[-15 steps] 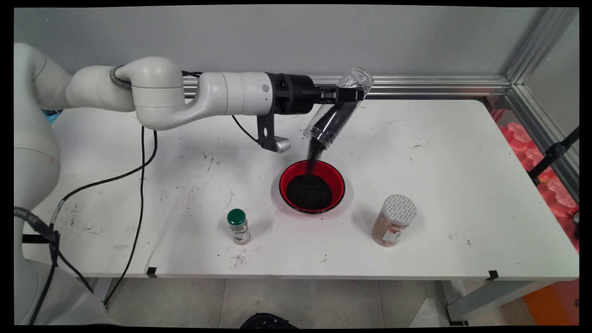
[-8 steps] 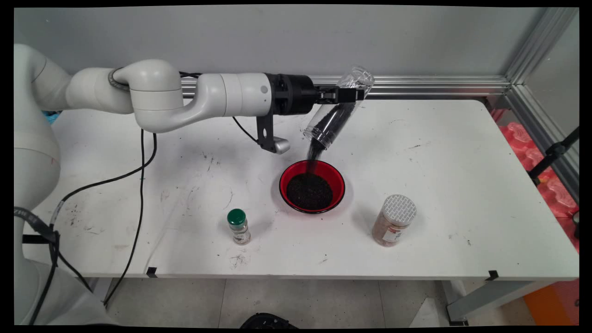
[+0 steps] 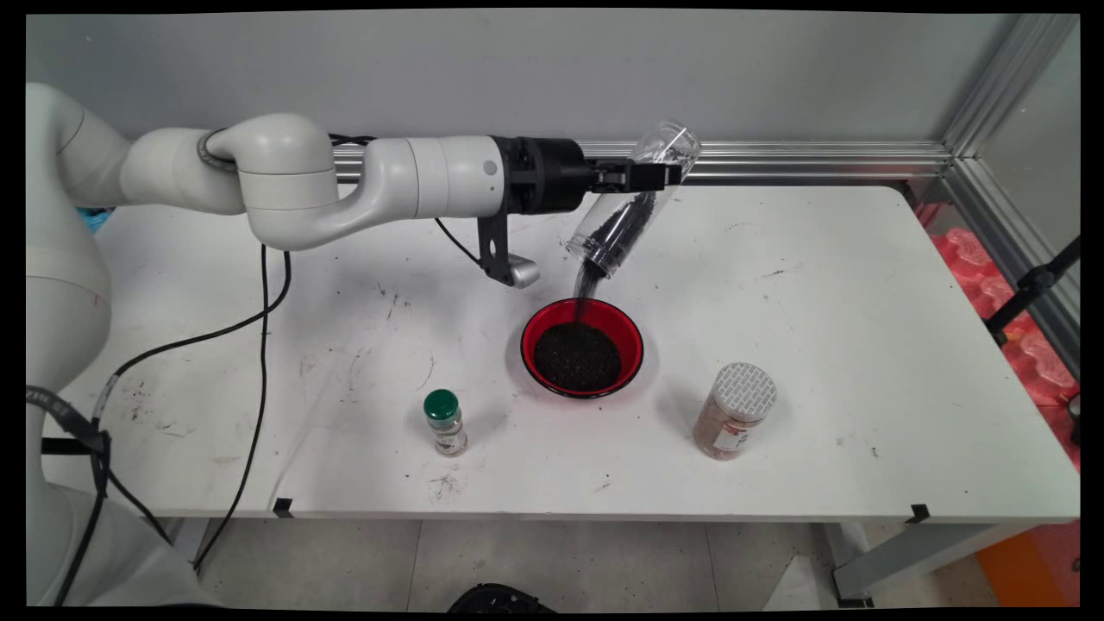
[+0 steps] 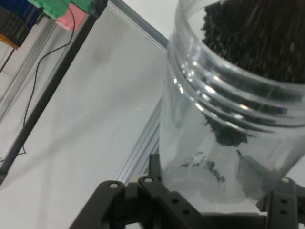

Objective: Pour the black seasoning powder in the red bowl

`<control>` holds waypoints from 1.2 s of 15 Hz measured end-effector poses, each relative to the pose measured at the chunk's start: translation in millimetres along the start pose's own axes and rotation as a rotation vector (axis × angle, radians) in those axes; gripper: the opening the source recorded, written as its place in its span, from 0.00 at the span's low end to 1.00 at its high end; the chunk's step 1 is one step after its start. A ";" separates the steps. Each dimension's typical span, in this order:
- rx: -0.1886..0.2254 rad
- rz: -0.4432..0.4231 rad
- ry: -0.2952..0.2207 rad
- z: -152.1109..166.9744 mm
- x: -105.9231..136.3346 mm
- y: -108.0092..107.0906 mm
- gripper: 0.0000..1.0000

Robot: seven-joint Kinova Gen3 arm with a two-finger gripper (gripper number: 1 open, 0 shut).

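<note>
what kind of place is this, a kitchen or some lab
Most likely a robotics lab, not a kitchen: a scuffed white table edged by aluminium framing against a bare grey wall, where the gripper tips a clear jar over a red bowl.

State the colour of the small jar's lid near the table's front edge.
Green; the small jar's lid shows best in the main view.

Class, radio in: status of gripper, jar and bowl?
Gripper shut on clear jar, tilted mouth-down. Dark grains streaming into red bowl. Two spice jars nearer, apart.
</note>
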State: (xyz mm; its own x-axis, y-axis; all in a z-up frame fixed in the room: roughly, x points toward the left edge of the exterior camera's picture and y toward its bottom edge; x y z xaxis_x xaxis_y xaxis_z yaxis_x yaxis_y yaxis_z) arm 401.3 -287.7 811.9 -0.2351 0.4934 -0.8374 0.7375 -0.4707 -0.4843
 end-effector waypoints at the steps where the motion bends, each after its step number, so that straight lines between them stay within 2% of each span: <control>1: 0.002 0.003 -0.002 -0.1 -0.1 -0.2 0.00; 18: 0.025 0.030 -0.028 -2.1 -4.2 -1.8 0.00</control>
State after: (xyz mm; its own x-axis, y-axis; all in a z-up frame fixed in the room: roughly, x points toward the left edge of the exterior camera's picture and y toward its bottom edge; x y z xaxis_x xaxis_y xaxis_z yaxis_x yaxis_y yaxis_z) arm 402.3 -287.4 816.9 -0.2309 0.4586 -0.8581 0.7285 -0.5031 -0.4649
